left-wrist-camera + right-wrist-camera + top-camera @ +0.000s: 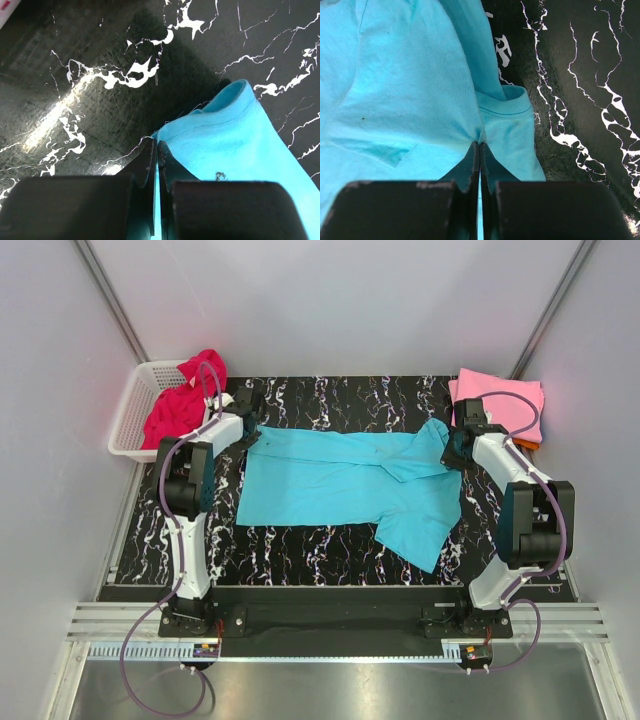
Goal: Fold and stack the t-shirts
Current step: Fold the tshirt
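Observation:
A turquoise t-shirt [350, 485] lies spread across the black marbled table [330, 550], one part folded over at its upper right. My left gripper [252, 430] is shut on the shirt's far left corner; in the left wrist view the cyan hem [225, 145] runs into the pinched fingertips [158, 145]. My right gripper [450, 448] is shut on the shirt's far right edge, cloth bunching at the jaw tips [480, 145] beside the ribbed collar [506, 106]. A magenta-red t-shirt [185, 400] sits crumpled in the basket. Folded pink t-shirts [505, 402] lie at the back right, an orange one [528, 444] beneath.
The white lattice basket [135, 415] stands at the back left, beside the left arm. Grey walls close in the table on three sides. A metal rail [330, 625] with the arm bases runs along the near edge.

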Robot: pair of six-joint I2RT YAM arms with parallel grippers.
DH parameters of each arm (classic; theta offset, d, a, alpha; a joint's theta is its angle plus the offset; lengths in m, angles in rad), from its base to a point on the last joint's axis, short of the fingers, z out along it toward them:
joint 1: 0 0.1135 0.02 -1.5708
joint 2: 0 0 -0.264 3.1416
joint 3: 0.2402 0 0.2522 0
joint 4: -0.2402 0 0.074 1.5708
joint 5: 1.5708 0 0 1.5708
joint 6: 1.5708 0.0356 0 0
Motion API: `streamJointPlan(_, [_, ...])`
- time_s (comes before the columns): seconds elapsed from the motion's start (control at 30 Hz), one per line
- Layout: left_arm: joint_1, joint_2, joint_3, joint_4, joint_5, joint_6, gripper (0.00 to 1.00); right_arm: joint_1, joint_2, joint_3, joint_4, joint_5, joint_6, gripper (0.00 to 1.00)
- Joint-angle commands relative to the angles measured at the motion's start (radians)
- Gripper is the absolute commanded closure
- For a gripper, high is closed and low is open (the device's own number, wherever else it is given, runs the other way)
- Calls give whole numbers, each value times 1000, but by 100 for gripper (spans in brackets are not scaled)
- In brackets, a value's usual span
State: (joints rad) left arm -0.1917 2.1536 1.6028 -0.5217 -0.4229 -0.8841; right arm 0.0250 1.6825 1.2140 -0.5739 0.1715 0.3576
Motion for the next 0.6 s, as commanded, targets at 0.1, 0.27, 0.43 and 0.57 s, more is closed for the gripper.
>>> streamJointPlan(0.1, [-2,-135,-41,15,-63,16,100,-3,-105,16,-17,-3,18,100])
streamJointPlan(0.27, [-2,-332,-130,15,-34,83,100,-2,-230,73,-131,10,1,100])
streamJointPlan(0.43, [-2,-566,-162,-55,67,178,100,-2,-430,174,-259,26,-19,100])
streamJointPlan(0.57, [-2,-786,-196,-132,102,232,100,-3,-582,289,-355,11,-8,100])
